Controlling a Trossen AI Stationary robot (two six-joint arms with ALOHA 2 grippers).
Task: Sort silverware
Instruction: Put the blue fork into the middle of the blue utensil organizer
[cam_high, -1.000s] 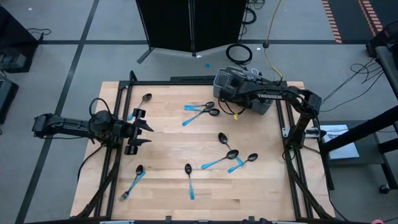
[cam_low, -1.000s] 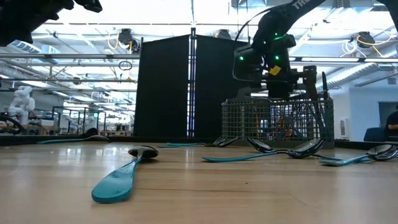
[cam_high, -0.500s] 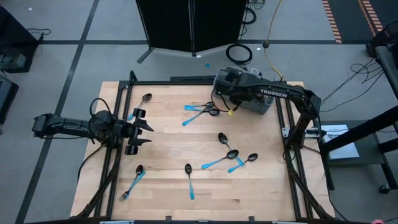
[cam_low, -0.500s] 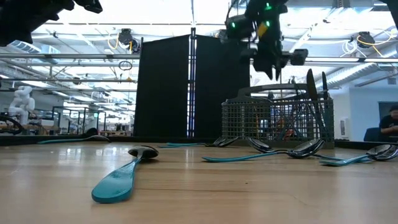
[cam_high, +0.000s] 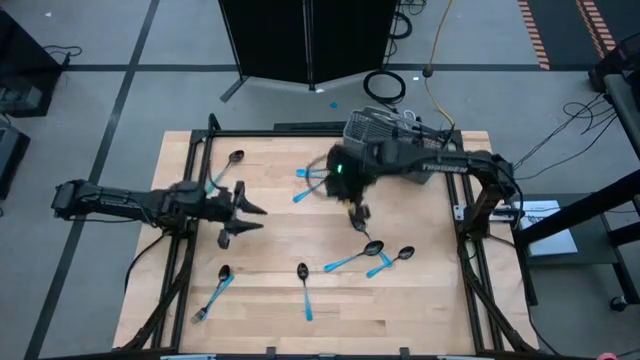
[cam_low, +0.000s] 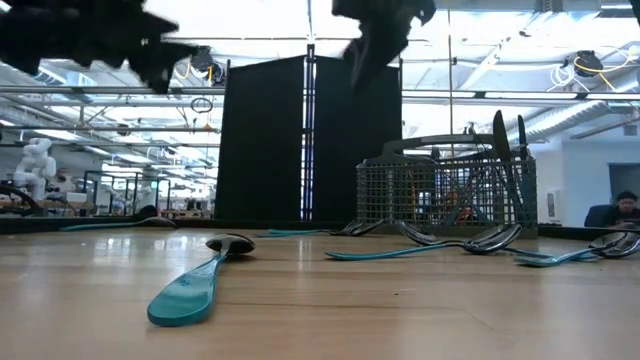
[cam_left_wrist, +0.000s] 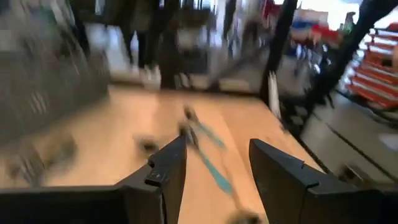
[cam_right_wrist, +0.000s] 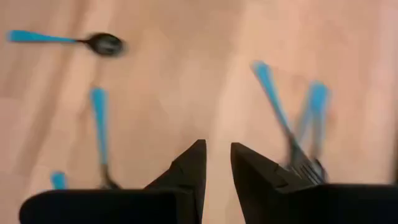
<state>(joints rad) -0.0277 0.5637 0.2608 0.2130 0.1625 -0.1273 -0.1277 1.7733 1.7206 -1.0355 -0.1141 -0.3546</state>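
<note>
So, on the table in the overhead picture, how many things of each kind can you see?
Spoons: 6
Fork: 1
Blue-handled pieces, heads hidden: 2
Wire-mesh basket: 1
Total: 10; the right gripper may cover more.

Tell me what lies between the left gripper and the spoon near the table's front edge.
Only bare wood, in the high view: the left gripper, fingers apart, hovers over the table, and nothing lies between it and that spoon.

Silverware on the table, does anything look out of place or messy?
Yes. The silverware lies scattered at all angles across the wooden table, with only a few pieces standing in the wire basket at the far right corner. Nothing looks damaged.
</note>
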